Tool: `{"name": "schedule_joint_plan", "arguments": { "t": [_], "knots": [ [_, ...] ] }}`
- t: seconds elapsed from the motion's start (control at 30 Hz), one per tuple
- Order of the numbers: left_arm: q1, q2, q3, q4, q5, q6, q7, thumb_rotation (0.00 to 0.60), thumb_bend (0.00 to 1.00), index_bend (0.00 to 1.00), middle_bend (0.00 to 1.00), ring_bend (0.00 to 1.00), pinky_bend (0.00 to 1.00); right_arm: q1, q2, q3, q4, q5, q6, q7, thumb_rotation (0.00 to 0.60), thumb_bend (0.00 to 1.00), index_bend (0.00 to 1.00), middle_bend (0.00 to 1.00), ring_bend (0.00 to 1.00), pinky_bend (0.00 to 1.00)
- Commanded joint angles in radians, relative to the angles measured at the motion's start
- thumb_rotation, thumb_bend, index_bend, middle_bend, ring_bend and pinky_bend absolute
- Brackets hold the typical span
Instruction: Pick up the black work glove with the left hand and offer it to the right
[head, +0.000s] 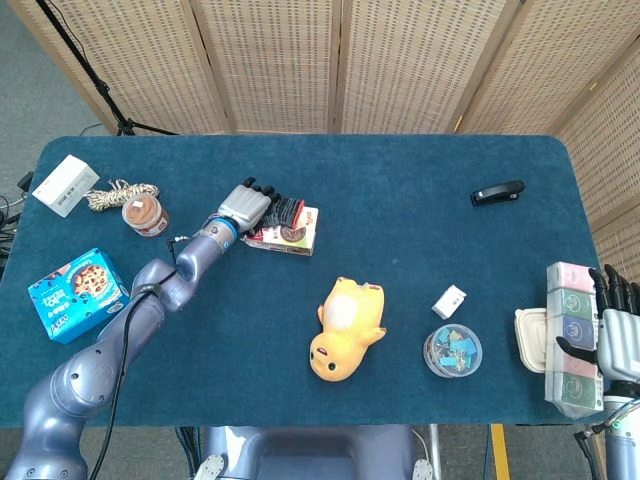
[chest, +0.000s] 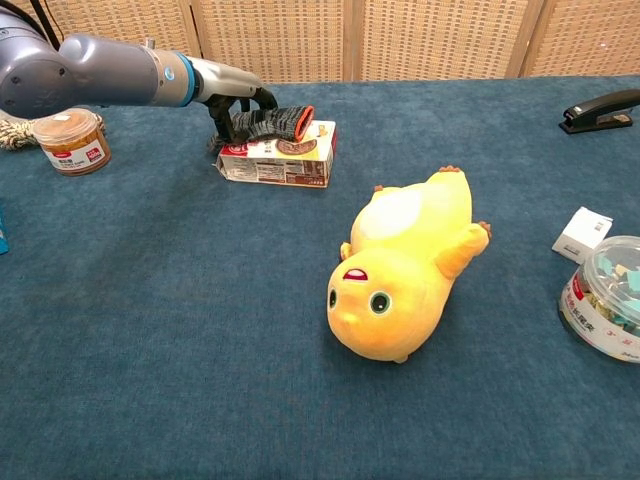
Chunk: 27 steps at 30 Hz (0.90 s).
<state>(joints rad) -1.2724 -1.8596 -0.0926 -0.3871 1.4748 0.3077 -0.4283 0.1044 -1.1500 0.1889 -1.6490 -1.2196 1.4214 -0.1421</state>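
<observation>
The black work glove (head: 286, 212) with an orange-edged cuff lies on a flat snack box (head: 296, 236) at the left middle of the table. My left hand (head: 247, 203) is at the glove's finger end and grips it. In the chest view the left hand (chest: 236, 101) has fingers curled over the glove (chest: 272, 123) and the thumb beneath it, and the cuff end is slightly raised. My right hand (head: 616, 334) stays at the table's far right edge, fingers apart, holding nothing.
A yellow plush duck (head: 345, 327) lies mid-table. A jar (head: 146, 214), rope (head: 115, 193), white box (head: 65, 184) and blue cookie box (head: 77, 292) sit left. A stapler (head: 497, 192), clip tub (head: 452, 350), small white box (head: 449, 300) and stacked containers (head: 572, 335) sit right.
</observation>
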Motion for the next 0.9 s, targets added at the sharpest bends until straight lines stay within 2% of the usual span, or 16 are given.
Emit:
{"name": "schedule_joint_plan", "arguments": {
  "t": [0.03,0.1,0.17,0.47,0.6,0.73,0.9],
  "knots": [
    [0.016,-0.009,-0.007,0.014,-0.008,0.056,0.021,0.600,0.48,0.40,0.39,0.40,0.51,-0.002,0.002,-0.002,-0.002,-0.005,0.005,0.002,0.600,0.00,0.03,0.00,0.00,0.00],
    [0.026,-0.013,-0.010,0.019,-0.012,0.086,0.033,0.600,0.49,0.48,0.46,0.45,0.55,-0.004,0.003,-0.004,-0.005,-0.008,0.008,0.004,0.600,0.00,0.03,0.00,0.00,0.00],
    [0.037,-0.011,-0.016,0.012,-0.019,0.113,0.038,0.600,0.50,0.51,0.49,0.48,0.57,-0.005,0.004,-0.005,-0.006,-0.012,0.011,0.004,0.600,0.00,0.03,0.00,0.00,0.00],
    [0.088,0.051,-0.016,-0.077,-0.016,0.243,0.031,0.600,0.50,0.54,0.51,0.50,0.57,-0.008,0.006,-0.016,-0.020,-0.029,0.019,0.000,0.600,0.00,0.03,0.00,0.00,0.00],
    [0.124,0.127,0.011,-0.184,0.023,0.340,-0.002,0.600,0.50,0.54,0.51,0.50,0.57,-0.003,0.003,-0.026,-0.019,-0.042,0.009,-0.008,0.600,0.00,0.03,0.00,0.00,0.00],
    [0.151,0.235,0.039,-0.335,0.071,0.433,-0.030,0.600,0.50,0.54,0.51,0.50,0.57,0.018,0.008,-0.054,-0.017,-0.100,-0.031,0.008,0.600,0.00,0.03,0.00,0.00,0.00],
    [0.161,0.367,0.049,-0.534,0.103,0.492,-0.014,0.600,0.50,0.54,0.51,0.50,0.57,0.065,0.029,-0.073,-0.013,-0.188,-0.074,-0.012,0.600,0.00,0.04,0.00,0.00,0.00]
  ]
}}
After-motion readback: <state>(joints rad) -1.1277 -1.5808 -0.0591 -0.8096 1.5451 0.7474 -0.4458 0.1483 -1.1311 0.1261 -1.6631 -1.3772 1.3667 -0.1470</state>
